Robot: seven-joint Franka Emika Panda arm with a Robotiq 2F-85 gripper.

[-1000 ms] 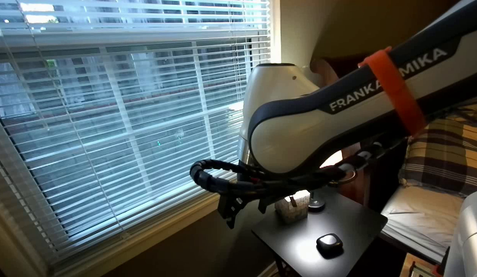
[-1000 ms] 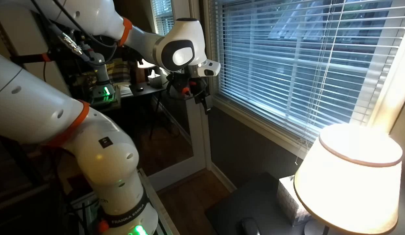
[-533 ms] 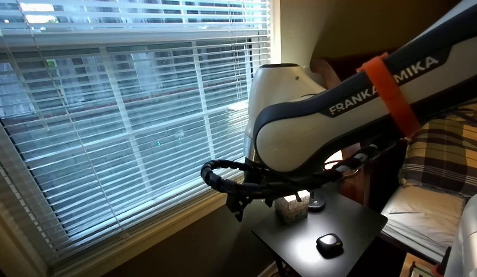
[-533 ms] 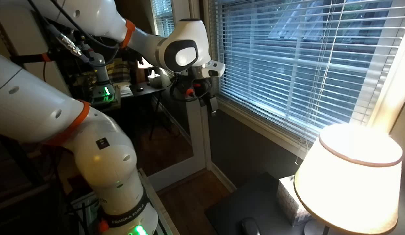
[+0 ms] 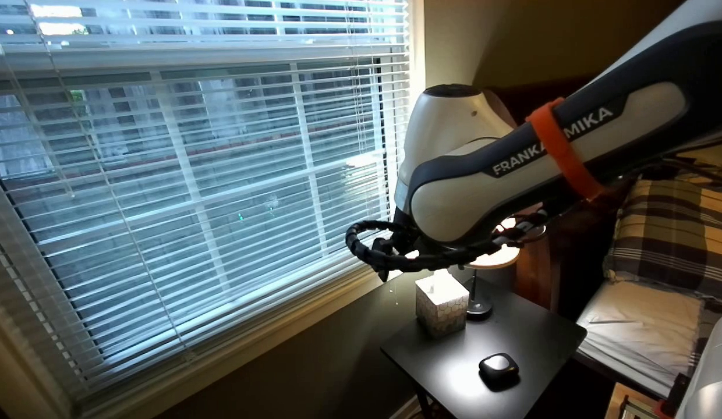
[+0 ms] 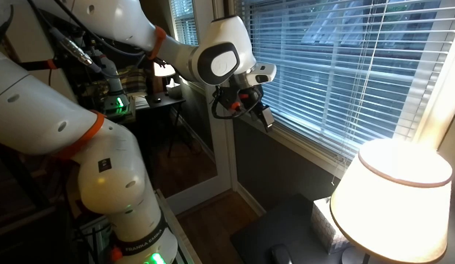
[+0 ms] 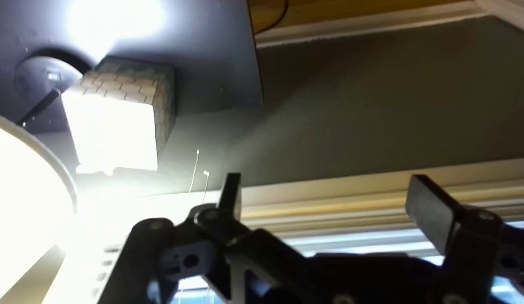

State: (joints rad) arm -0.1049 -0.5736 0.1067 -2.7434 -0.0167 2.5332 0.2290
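I had the gripper standing wide, its two fingers well parted and gripping nothing; through the gap I saw window trim and wall. It hung in the air, and near it was the tissue box, set on a small black table just beside the lamp. The box looked squarish, its pale sides drawn with dark honeycomb lines. Lamplight bleached the top; in an exterior view I could make out a white tuft there, nearly lost in the glare. The lamp's shade glowed strongly over a thin dark stem.

For edges, my wrist view gave me the straight side of the table and its corner beyond the box, then the wall, then the trim running across behind the fingertips. Two thin cords hung between the box and the finger nearer to it, and the shade's rim lay off that way too, so that side looked tight. Past the other finger I saw mostly wall and trim, the broader room. The white blinds stood behind the gripper in both exterior views; how near it was to the slats I could not tell. A rounded black gadget sat on the table, well apart from the gripper.
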